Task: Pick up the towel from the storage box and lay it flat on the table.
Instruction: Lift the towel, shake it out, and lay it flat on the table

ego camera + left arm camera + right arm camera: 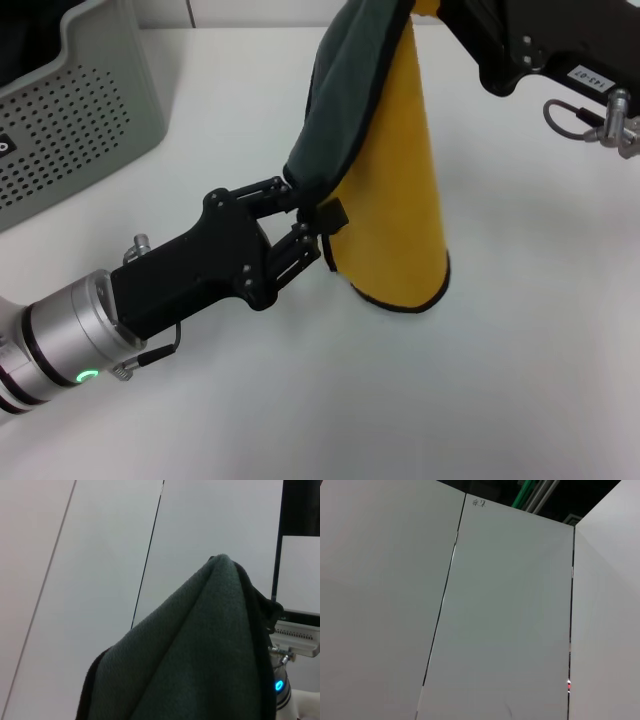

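The towel hangs in the air over the table, yellow side facing me and dark green-grey side folded over to the left. Its bottom edge rests near the tabletop. My right gripper is at the top of the head view, holding the towel's upper end, and its fingertips are cut off by the frame edge. My left gripper is slightly open at the towel's lower left edge by the black corner loop. The left wrist view shows the green-grey side close up. The storage box stands at the far left.
The right arm's black body with a cable loop reaches in at the top right. White table surface lies open in front and to the right of the towel. The right wrist view shows white wall panels and a dark gap with pipes at the top.
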